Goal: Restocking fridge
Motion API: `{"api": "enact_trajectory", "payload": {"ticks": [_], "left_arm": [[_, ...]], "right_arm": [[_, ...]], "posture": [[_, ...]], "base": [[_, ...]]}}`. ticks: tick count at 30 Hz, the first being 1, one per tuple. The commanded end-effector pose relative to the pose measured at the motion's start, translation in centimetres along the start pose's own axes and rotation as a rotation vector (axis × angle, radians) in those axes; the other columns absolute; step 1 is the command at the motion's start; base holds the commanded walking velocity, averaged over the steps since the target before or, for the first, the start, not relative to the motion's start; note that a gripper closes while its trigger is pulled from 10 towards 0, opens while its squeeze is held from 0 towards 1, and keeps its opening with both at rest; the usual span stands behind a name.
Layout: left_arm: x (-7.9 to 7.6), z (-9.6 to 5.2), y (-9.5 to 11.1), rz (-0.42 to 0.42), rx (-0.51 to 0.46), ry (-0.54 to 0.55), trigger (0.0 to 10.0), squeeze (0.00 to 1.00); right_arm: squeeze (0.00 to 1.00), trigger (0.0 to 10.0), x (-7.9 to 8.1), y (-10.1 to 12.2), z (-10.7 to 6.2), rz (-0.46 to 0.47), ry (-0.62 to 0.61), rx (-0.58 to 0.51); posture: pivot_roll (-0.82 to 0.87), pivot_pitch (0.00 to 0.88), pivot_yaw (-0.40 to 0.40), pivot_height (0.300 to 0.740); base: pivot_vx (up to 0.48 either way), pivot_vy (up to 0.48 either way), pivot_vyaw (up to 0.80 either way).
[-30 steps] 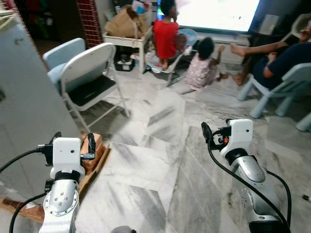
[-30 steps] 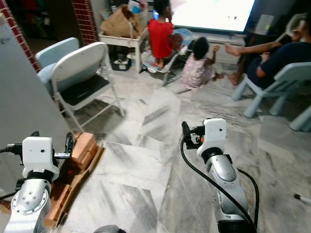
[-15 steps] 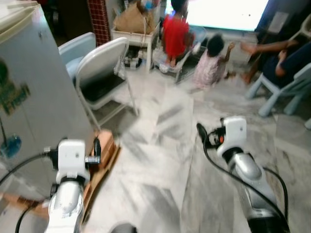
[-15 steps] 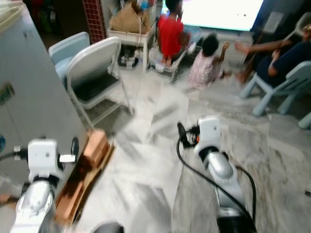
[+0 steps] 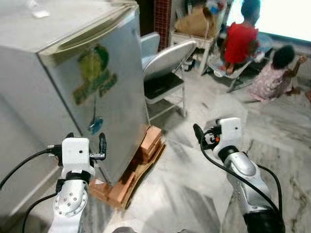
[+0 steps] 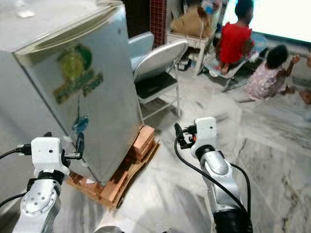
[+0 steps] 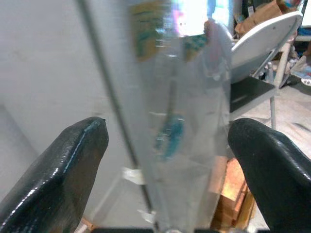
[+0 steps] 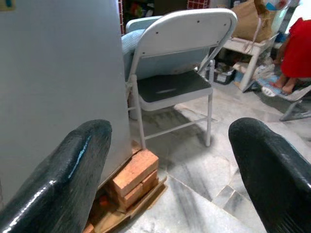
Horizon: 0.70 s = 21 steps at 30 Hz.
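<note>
Left gripper and right gripper hover with fingers spread, holding nothing. The fridge, door closed, stands at ten o'clock on bricks. A folding chair is beyond, with people at one o'clock.

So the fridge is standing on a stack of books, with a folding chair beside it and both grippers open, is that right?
Not quite. The fridge stands on bricks, not books; the right wrist view shows them clearly. The folding chair does stand beside it, and the left gripper and right gripper are both open.
</note>
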<state>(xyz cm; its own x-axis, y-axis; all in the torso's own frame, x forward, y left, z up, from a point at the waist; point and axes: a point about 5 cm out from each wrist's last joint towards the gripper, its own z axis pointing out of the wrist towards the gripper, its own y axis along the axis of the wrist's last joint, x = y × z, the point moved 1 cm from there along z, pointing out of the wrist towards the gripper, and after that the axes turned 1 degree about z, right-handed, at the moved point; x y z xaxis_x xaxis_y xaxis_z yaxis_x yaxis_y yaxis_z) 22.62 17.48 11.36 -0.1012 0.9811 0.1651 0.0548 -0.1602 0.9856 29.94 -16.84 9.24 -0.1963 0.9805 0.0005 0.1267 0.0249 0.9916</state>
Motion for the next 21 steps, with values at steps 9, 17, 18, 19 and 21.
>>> {"api": "enact_trajectory", "payload": {"ticks": [9,17,18,19,21], "left_arm": [[0.9,-0.6,-0.2,0.004,0.011,0.039,10.0,0.0],[0.8,-0.9,0.0,0.0,-0.008,0.021,10.0,0.0],[0.8,-0.8,0.1,0.012,-0.011,0.025,10.0,0.0],[0.8,-0.8,0.1,0.02,-0.013,0.025,10.0,0.0],[0.7,-0.8,0.2,0.033,-0.016,0.018,10.0,0.0]], "right_arm": [[0.0,10.0,0.1,0.3,0.3,-0.006,-0.012,-0.009],[0.0,10.0,0.0,-0.3,-0.1,-0.015,-0.01,0.017],[0.0,10.0,0.1,-0.2,0.0,-0.02,-0.007,0.017],[0.0,10.0,0.2,-0.2,0.1,-0.021,-0.006,0.017],[0.0,10.0,0.2,-0.1,0.2,-0.024,-0.004,0.014]], "posture": [[0.06,0.0,-0.035,0.74],[0.06,0.0,-0.04,0.74],[0.06,0.0,-0.04,0.74],[0.06,0.0,-0.04,0.74],[0.06,0.0,-0.045,0.74]], "base": [[0.0,0.396,0.0],[0.0,0.078,-0.6],[0.0,0.0,-0.8],[0.0,0.0,-0.8],[0.0,0.0,-0.8]]}}
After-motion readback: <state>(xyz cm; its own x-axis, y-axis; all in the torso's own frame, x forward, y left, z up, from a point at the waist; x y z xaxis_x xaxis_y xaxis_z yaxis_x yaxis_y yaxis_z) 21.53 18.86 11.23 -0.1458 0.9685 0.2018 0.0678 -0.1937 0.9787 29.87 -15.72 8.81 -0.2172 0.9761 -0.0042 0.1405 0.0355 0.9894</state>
